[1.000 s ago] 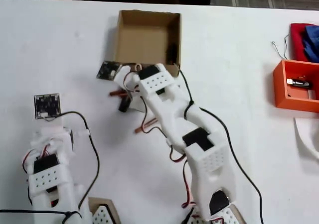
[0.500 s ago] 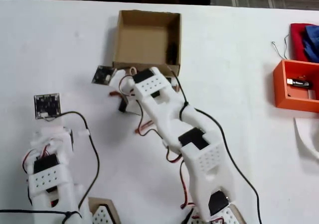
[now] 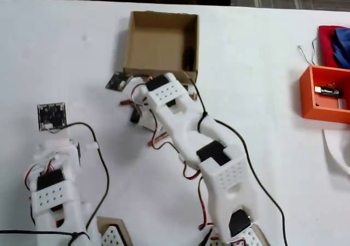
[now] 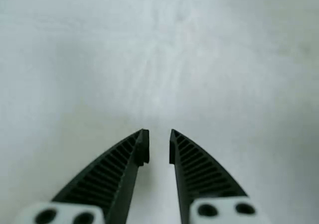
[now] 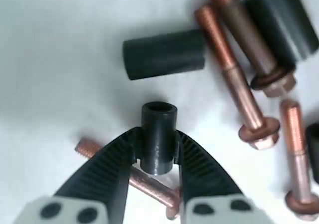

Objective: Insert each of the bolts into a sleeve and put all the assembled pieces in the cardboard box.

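Sleeve (image 5: 158,118), a short black open-ended tube, sits clamped in right hand (image 5: 158,140).

The left arm (image 3: 52,191) and the right arm (image 3: 224,175) are both built of white printed shells dotted with grids of small holes, with black servo blocks (image 3: 213,152) set between them, red and black cables (image 3: 104,172) looping alongside, and black ribbed jaws on white mounts with dark screw holes.
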`<act>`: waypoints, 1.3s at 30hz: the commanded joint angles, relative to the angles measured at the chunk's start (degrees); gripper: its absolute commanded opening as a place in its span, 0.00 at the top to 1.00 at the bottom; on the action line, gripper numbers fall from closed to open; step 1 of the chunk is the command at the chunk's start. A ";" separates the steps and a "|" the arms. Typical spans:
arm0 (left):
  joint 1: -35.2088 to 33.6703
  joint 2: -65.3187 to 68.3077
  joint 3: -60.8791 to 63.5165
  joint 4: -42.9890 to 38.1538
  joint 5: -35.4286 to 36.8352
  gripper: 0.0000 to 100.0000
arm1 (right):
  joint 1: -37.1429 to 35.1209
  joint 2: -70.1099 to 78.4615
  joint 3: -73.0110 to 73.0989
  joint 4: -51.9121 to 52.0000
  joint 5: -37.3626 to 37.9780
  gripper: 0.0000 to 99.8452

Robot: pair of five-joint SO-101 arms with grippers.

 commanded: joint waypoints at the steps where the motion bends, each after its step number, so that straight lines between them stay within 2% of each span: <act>1: 0.44 -0.35 -0.22 -1.05 -0.62 0.90 | 0.40 -3.03 -0.26 0.57 -4.48 0.90; 3: 0.44 -0.35 -0.22 -1.05 -0.62 0.90 | 0.31 -1.89 -0.35 0.48 -5.19 0.86; 14: 0.53 -0.35 -0.22 -0.97 -0.62 0.90 | 0.66 2.95 -0.44 -4.09 -4.84 0.86; 18: 0.53 -0.35 -0.22 -0.97 -0.62 0.90 | 0.75 2.95 -0.44 -3.91 -4.84 0.99; 20: 0.53 -0.35 -0.22 -0.97 -0.62 0.90 | 0.75 2.95 -0.44 -3.91 -4.84 0.97; 24: 0.53 -0.35 -0.22 -0.97 -0.62 0.90 | 1.71 2.42 -0.70 -3.56 -5.36 0.98; 26: 0.53 -0.35 -0.22 -0.88 -0.62 0.90 | 2.77 -0.04 -2.37 -1.36 -5.89 0.98; 31: 0.53 -0.35 -0.22 -0.88 -0.62 0.90 | 6.55 -11.65 -8.44 6.20 -13.54 0.98; 39: 0.62 -0.26 -0.40 -0.70 -0.62 0.90 | 10.24 -26.24 -10.20 22.81 -20.40 0.98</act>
